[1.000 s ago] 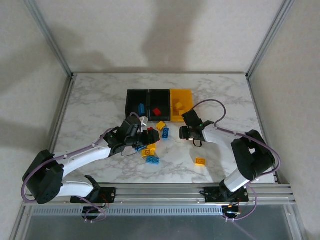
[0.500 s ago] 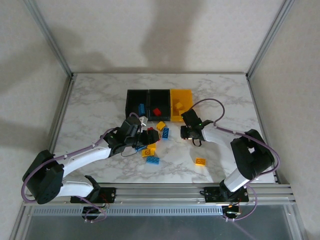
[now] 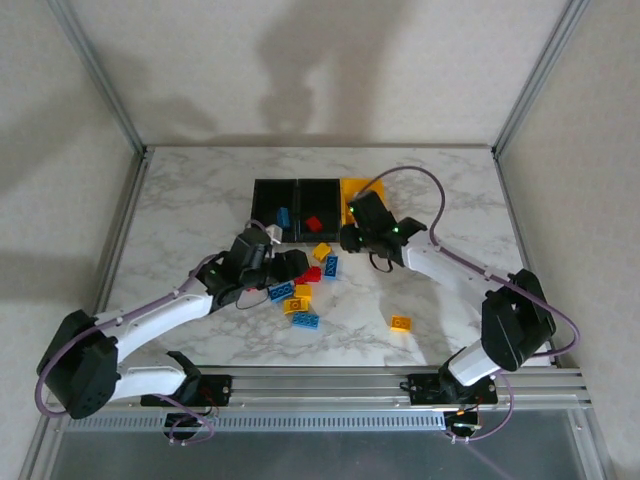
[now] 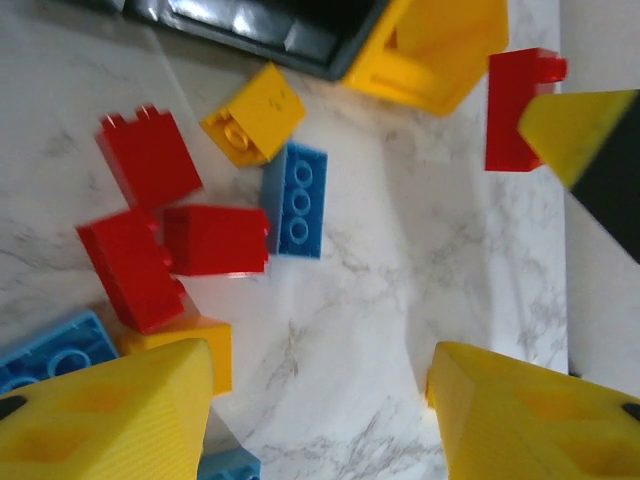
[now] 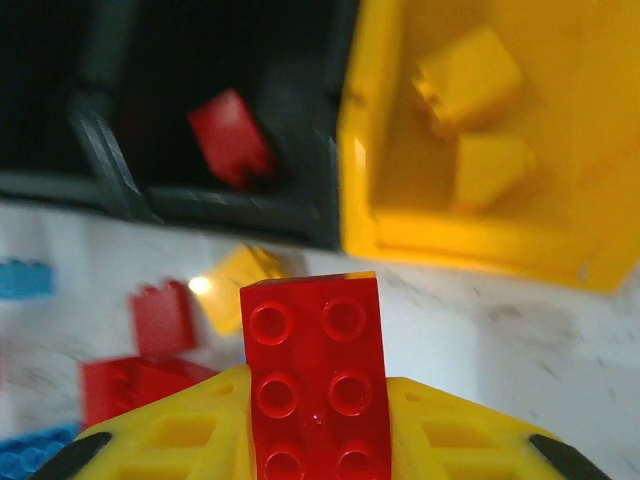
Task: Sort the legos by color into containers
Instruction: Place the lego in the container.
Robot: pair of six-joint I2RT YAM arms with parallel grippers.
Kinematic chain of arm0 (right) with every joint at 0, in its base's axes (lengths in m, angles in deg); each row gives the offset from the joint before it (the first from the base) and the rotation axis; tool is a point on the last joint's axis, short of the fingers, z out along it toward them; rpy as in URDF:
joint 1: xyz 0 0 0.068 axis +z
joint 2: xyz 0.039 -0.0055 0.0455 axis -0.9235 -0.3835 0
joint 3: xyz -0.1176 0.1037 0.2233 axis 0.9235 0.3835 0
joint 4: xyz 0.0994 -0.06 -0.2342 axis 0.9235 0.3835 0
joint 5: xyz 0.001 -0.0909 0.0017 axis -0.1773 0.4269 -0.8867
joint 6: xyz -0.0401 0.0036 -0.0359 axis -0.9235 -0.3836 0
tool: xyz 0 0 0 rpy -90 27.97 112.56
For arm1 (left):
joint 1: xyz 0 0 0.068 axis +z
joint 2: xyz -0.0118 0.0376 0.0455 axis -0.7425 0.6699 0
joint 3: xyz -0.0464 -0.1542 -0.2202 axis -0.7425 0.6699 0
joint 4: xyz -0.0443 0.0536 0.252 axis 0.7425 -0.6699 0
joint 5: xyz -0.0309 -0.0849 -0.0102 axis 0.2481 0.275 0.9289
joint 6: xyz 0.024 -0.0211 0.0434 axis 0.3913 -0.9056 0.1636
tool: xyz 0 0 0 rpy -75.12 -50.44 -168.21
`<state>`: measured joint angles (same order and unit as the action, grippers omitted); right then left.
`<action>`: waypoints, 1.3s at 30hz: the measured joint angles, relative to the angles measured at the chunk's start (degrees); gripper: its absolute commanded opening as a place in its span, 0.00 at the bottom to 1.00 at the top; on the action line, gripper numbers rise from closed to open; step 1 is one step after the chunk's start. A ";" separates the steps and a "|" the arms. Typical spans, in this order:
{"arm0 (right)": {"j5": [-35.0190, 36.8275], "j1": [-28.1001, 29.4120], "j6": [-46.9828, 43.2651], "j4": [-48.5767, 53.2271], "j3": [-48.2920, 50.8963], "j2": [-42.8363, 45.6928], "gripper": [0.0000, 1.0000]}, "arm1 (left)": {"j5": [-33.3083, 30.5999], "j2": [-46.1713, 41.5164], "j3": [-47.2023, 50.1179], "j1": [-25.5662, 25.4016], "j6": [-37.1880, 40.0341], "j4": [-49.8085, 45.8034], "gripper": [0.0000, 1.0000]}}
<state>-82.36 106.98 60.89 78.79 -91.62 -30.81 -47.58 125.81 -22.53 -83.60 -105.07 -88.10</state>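
My right gripper is shut on a red lego, held studs up above the table just in front of the containers. From above, this gripper hangs at the near edge of the yellow bin. The middle black bin holds a red brick. Two yellow bricks lie in the yellow bin. A blue brick lies in the left black bin. My left gripper is open over the loose pile, with nothing between its fingers.
Loose legos lie in front of the bins: red ones, a yellow one and a blue one. More blue and yellow bricks sit nearer the arms. A lone yellow brick lies at the near right.
My right gripper has shut on the red lego and carried it back and left, from the table toward the bins. The left gripper has shifted slightly left and stayed open.
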 measured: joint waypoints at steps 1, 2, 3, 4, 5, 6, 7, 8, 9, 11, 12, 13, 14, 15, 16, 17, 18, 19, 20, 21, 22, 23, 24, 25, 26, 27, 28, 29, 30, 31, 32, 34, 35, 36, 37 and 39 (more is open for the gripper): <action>-0.04 0.37 0.17 0.17 -2.47 -1.38 0.31 | -0.11 -0.79 0.00 1.18 0.00 -0.37 0.59; -0.17 0.76 0.31 0.26 -4.81 -2.95 0.31 | -0.24 -1.51 0.00 2.36 0.00 -0.79 0.59; -0.22 1.16 0.44 0.46 -7.02 -4.70 0.31 | -0.26 -1.99 0.00 3.26 0.00 -1.16 0.59; -0.33 1.53 0.66 0.59 -9.38 -6.78 0.31 | -0.28 -2.60 0.00 4.42 -0.02 -1.60 0.59; -0.35 1.81 0.96 0.85 -11.72 -9.03 0.31 | -0.26 -3.15 0.00 5.46 0.00 -1.99 0.59; -0.39 2.03 1.27 1.22 -13.97 -11.21 0.31 | -0.26 -3.58 0.00 6.10 0.00 -2.32 0.59; -0.57 2.16 1.51 1.73 -16.52 -13.77 0.31 | -0.26 -4.11 0.00 6.84 0.00 -2.73 0.59; -0.66 2.21 1.79 2.36 -19.06 -16.35 0.31 | -0.26 -4.63 0.00 7.32 0.00 -3.06 0.59; -0.63 2.25 1.97 2.89 -21.09 -18.43 0.31 | -0.28 -5.03 0.00 7.58 0.02 -3.37 0.59; -0.33 2.25 2.54 4.55 -26.18 -23.37 0.31 | -0.22 -5.90 0.00 7.96 0.02 -4.07 0.59; -0.13 2.25 2.78 5.46 -28.33 -25.24 0.31 | -0.22 -6.23 0.00 8.04 0.02 -4.28 0.59; 0.07 2.25 2.97 6.32 -30.99 -27.65 0.31 | -0.20 -6.62 0.00 8.20 0.02 -4.48 0.59; 0.22 2.25 3.15 7.04 -33.44 -29.81 0.31 | -0.17 -6.99 0.02 8.41 0.02 -4.70 0.59; 0.31 2.23 3.32 7.56 -35.36 -31.52 0.31 | -0.17 -7.30 0.07 8.66 0.02 -4.92 0.59; 0.28 2.12 3.52 8.20 -37.24 -33.09 0.31 | -0.17 -7.61 0.22 8.92 0.04 -5.05 0.59; 0.28 2.08 3.85 8.63 -38.77 -34.47 0.31 | -0.15 -7.91 0.44 9.20 0.04 -5.16 0.59; 0.31 1.97 4.15 9.33 -40.30 -35.82 0.31 | -0.17 -8.24 0.70 9.49 0.04 -5.33 0.59; 0.46 1.81 4.39 9.81 -41.53 -36.89 0.31 | -0.15 -8.52 0.96 9.70 0.04 -5.51 0.59; 0.94 1.60 4.70 10.01 -42.49 -37.62 0.31 | -0.15 -8.76 1.20 9.92 0.04 -5.53 0.59; 1.01 1.27 4.94 10.54 -43.63 -38.32 0.31 | -0.15 -8.98 1.49 10.12 0.04 -5.66 0.59; 1.20 1.03 5.09 11.02 -44.76 -38.99 0.31 | -0.13 -9.18 1.62 10.34 0.04 -6.01 0.59; 1.29 0.79 5.22 11.21 -45.64 -39.58 0.31 | -0.11 -9.27 1.70 10.47 0.07 -6.16 0.59; 1.36 0.59 5.38 11.37 -46.49 -40.17 0.32 | 0.04 -9.35 1.79 10.67 0.07 -6.38 0.59; 1.36 0.46 5.46 11.65 -47.36 -40.81 0.32 | 0.09 -9.38 1.81 10.82 0.09 -6.56 0.59; 1.36 0.37 5.60 11.98 -48.19 -41.42 0.32 | 0.26 -9.38 1.86 10.97 0.11 -6.60 0.59; 1.36 0.37 5.64 12.39 -49.00 -41.97 0.32 | 0.31 -9.38 1.86 11.10 0.17 -6.67 0.59; 1.36 0.37 5.79 12.83 -49.88 -42.58 0.32 | 0.33 -9.38 1.86 11.19 0.22 -6.69 0.59; 1.38 0.37 5.81 13.07 -50.56 -43.04 0.32 | 0.35 -9.38 1.86 11.23 0.24 -6.75 0.59; 1.42 0.37 5.86 13.33 -51.17 -43.50 0.32 | 0.46 -9.38 1.86 11.30 0.24 -6.82 0.59; 1.36 0.17 5.97 13.42 -51.52 -43.85 0.32 | 0.48 -9.38 1.86 11.37 0.24 -6.82 0.59; 1.38 0.04 6.01 13.44 -51.67 -44.09 0.32 | 0.50 -9.38 1.86 11.39 0.24 -6.82 0.59; 1.38 -0.42 6.23 13.49 -51.74 -44.44 0.32 | 0.50 -9.38 1.86 11.41 0.24 -6.84 0.59; 1.40 -0.63 6.40 13.62 -51.74 -44.54 0.33 | 0.50 -9.38 1.86 11.39 0.24 -6.84 0.59; 1.40 -0.85 6.49 13.84 -51.74 -44.68 0.33 | 0.50 -9.38 1.86 11.41 0.24 -6.84 0.59; 1.40 -1.11 6.67 13.94 -51.74 -44.76 0.34 | 0.50 -9.38 1.86 11.41 0.24 -6.84 0.59; 1.38 -1.42 6.93 14.08 -51.71 -44.92 0.37 | 0.50 -9.38 1.86 11.41 0.26 -6.84 0.59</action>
<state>-80.98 105.56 67.82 92.86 -143.33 -75.73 -47.08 116.43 -20.67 -72.19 -104.81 -94.95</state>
